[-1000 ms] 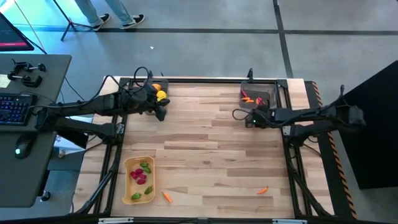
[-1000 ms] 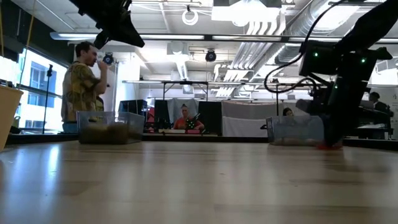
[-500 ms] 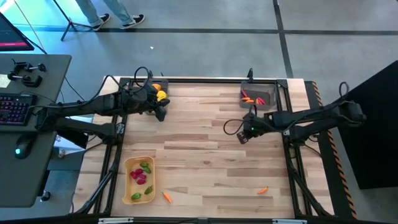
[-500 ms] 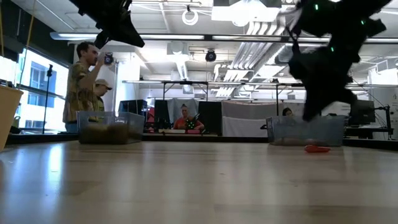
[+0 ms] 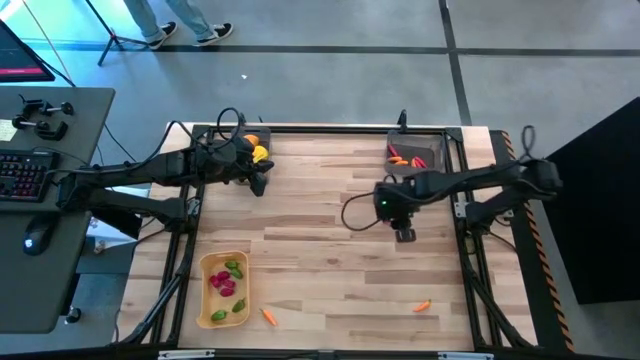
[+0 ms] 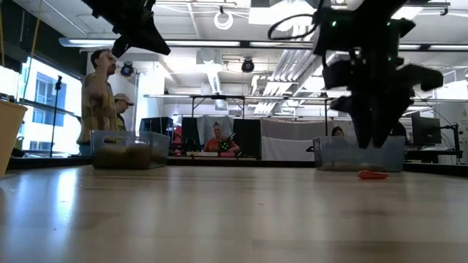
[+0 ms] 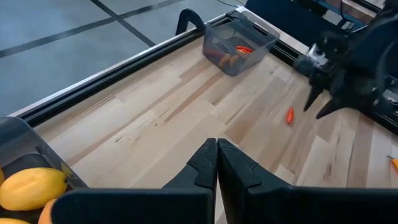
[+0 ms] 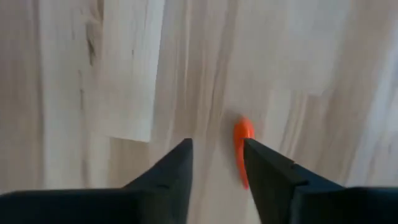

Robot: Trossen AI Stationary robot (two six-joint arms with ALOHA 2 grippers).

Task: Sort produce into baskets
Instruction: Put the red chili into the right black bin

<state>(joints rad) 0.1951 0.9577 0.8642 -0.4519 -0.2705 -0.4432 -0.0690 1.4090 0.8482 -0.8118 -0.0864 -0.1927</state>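
Nearest the front edge, two loose orange pieces [image 5: 422, 306] lie on the table [image 5: 330, 240], beside the tan tray [image 5: 208, 265] holding green and magenta items. Mid-table, the right gripper [image 5: 404, 235] hangs with jaws parted over a red chilli, nothing held. At the far edge, the left gripper [image 5: 259, 184] is closed and empty beside the bin of yellow fruit [image 5: 258, 152]; the other grey bin [image 5: 417, 148] holds red-orange pieces.

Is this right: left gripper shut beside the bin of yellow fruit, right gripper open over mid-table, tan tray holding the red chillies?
One thing is off. The tan tray holds green and magenta pieces, as the high view shows. Red chillies lie in the dark bin at the table's far right corner. The left gripper shut by the yellow-fruit bin and the right gripper open over mid-table are correct.
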